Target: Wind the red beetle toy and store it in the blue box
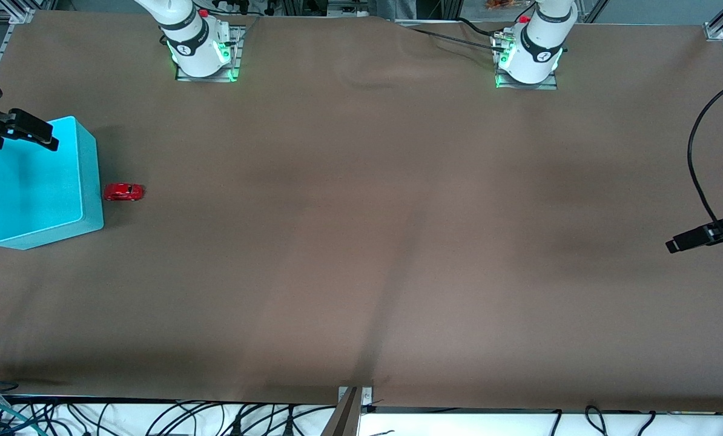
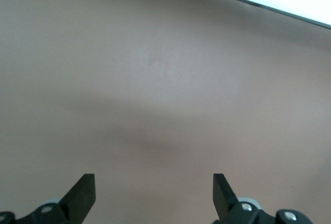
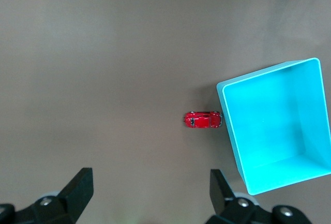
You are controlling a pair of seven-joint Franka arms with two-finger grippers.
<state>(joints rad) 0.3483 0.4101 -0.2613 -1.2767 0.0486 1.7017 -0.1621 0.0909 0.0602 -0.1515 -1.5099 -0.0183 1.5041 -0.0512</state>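
Lying on the brown worktop [image 1: 361, 242] at the right arm's end, the red beetle toy [image 1: 123, 192] is sitting just beside the blue box [image 1: 34, 188], its tail all but touching the box's wall on the side facing the middle of the worktop. Its long axis is running along the length of the worktop, square to that wall, so the toy is pointing away from the box.

Hanging over the box's corner farthest from the front camera, the right gripper [image 1: 16, 130] is holding its jaws spread wide and carrying nothing. In the right wrist view the toy [image 3: 203, 119] is showing ahead of the two dark fingertips [image 3: 80, 185], between their lines, with the box [image 3: 315, 146] off to one side. That arm is by far the nearer one; I judge the pick is falling to it, and the jaws would need to straddle the toy's narrow width without catching the box wall.

The left gripper [image 1: 697, 237] is waiting over the bare worktop at the left arm's end, well apart from both things, jaws likewise spread and empty.

The toy is looking tiny and glossy, rounded in body, with dark windows. The box is looking bright turquoise, smooth-walled, open-topped and empty.
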